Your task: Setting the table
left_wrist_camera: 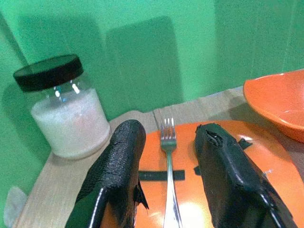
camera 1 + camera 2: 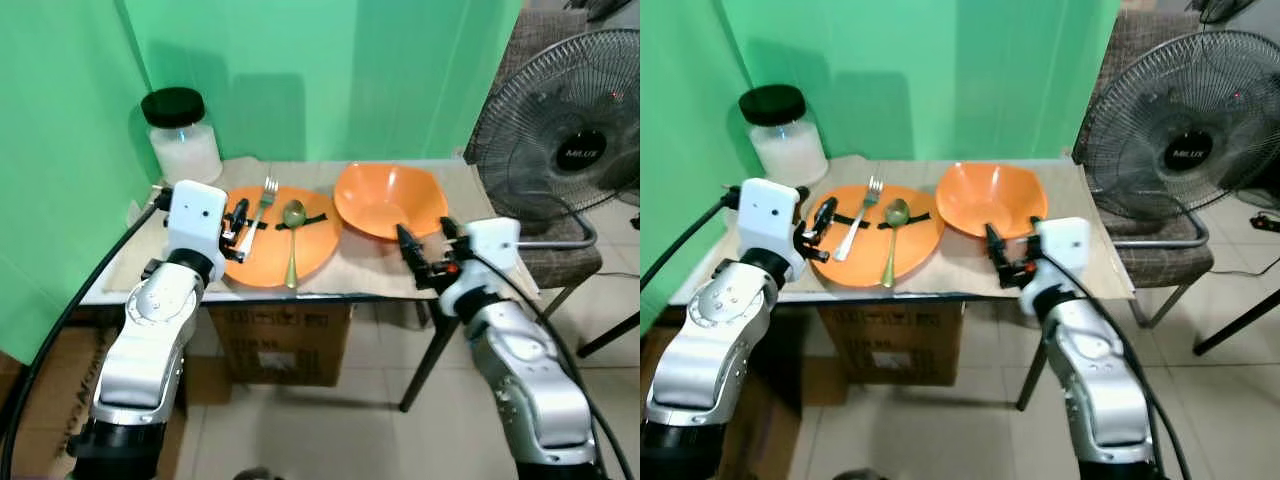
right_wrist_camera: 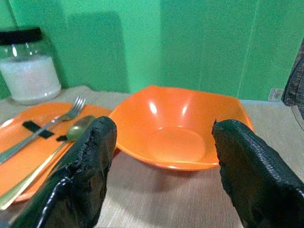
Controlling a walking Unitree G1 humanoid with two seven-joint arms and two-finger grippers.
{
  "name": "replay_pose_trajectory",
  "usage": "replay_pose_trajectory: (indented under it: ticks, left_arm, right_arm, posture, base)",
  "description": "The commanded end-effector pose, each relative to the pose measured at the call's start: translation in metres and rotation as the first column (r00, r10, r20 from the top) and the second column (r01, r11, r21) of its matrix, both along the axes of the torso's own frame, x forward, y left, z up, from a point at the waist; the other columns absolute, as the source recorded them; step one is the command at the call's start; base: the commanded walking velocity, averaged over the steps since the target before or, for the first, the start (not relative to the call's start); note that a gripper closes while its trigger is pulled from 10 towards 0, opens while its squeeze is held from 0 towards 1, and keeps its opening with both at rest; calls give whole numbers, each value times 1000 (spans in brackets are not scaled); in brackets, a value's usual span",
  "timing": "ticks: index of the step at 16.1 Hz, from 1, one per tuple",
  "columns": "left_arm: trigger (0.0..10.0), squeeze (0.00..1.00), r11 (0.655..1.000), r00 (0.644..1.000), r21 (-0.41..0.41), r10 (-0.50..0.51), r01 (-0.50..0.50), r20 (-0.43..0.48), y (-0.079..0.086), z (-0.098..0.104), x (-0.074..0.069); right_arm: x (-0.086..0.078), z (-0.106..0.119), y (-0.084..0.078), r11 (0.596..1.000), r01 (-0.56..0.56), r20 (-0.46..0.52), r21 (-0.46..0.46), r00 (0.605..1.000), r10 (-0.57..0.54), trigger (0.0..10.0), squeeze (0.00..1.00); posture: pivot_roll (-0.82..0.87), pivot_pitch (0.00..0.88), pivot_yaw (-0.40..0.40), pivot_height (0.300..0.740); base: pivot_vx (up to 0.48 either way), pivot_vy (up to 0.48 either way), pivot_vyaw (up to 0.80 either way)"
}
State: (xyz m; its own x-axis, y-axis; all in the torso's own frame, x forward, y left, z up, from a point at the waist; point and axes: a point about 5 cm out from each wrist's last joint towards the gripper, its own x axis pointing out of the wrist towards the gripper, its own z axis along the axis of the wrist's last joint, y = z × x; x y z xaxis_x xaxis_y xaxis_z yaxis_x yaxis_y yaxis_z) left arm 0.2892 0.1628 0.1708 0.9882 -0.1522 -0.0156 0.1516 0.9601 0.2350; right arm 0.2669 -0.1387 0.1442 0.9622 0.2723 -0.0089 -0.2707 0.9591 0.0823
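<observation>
An orange plate (image 2: 315, 252) lies on the small table, with a silver fork (image 2: 265, 199) and a gold spoon (image 2: 293, 232) on it, each over a strip of black tape. To the plate's right sits an orange bowl (image 2: 390, 197). My left gripper (image 2: 238, 229) is open at the plate's left edge; its fingers (image 1: 118, 166) are well above the table, apart from the fork. My right gripper (image 2: 428, 250) is open just in front of the bowl (image 3: 175, 128), holding nothing.
A glass jar (image 2: 183, 135) of white powder with a black lid stands at the table's back left. A green backdrop rises behind the table. A floor fan (image 2: 570, 130) and a chair stand to the right. A cardboard box (image 2: 280, 345) sits under the table.
</observation>
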Motion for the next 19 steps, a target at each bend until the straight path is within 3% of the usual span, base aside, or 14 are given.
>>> replay_pose_trajectory:
  ticks: [1,2,5,11,15,19]
  left_arm:
    - [10000,0,1000,1000,8,19,-19,0,4,-1,0]
    - [10000,0,999,1000,-51,6,-6,6,1,-1,-2]
    - [10000,0,999,1000,-32,-25,25,16,-2,0,-4]
    - [10000,0,1000,1000,-19,-6,6,13,1,-3,-5]
    - [10000,0,999,1000,-25,-24,24,19,-3,-2,-2]
    - [10000,0,999,999,-23,-28,29,25,-1,0,-2]
  right_arm:
    - [2,2,4,1000,-22,6,3,1000,22,10000,0]
    - [2,1,5,999,-47,-9,11,999,47,10000,0]
    - [2,-2,7,996,-86,-33,9,996,86,10000,0]
    - [5,-1,2,999,-39,-29,23,999,40,10000,0]
    - [5,-2,-2,999,-10,-37,38,999,11,10000,0]
    - [8,-1,-3,999,-1,-28,39,1000,3,10000,0]
  posture:
    - [99,0,16,740]
    - [101,0,12,740]
    - [106,0,4,740]
    - [105,0,1,740]
    - [101,0,9,740]
    - [113,0,2,740]
  base:
    - [0,-326,0]
    - [0,0,0]
    - [0,0,0]
    - [0,0,0]
    - [278,0,-508]
    - [345,0,0]
